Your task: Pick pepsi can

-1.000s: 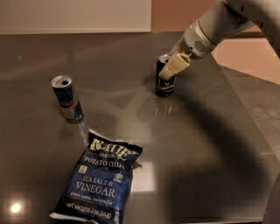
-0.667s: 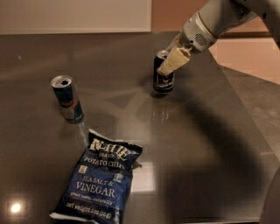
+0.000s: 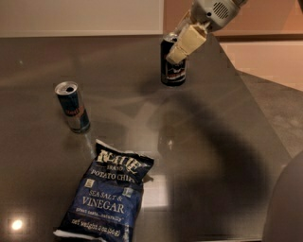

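- Grey, glossy tabletop (image 3: 227, 142) fills the camera view.
- We note the pepsi can (image 3: 171, 71) upright at the far side, right of centre; its base is clear of the tabletop.
- We see the gripper (image 3: 177, 47) coming in from the top edge on a white arm (image 3: 215, 9), jaws clamped on the pepsi can's upper half, one cream finger (image 3: 189, 40) across its front.
- Slim blue-and-silver can (image 3: 72, 106) stands at left, well apart.
- Blue chip bag (image 3: 109, 194) lies flat near the front edge.
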Robot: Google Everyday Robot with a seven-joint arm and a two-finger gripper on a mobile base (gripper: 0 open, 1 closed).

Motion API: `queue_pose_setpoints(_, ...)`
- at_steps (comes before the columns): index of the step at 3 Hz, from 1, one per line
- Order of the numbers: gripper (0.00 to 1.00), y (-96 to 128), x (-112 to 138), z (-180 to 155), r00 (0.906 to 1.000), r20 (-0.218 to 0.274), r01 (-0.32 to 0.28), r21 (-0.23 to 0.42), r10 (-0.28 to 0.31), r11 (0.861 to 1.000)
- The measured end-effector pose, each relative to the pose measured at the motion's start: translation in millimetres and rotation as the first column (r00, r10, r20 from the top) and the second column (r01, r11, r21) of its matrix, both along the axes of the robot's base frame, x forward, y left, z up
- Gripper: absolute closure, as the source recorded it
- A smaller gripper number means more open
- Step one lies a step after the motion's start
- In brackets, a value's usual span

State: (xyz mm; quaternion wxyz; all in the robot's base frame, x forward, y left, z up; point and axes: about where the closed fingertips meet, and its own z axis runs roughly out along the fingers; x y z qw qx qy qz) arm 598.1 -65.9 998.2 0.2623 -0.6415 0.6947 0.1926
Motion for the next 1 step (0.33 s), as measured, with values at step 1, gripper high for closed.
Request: queue_pose_setpoints(1,1.0,0.0,0.0,0.0,1.0,0.0,0.0,0.0,0.0,1.0)
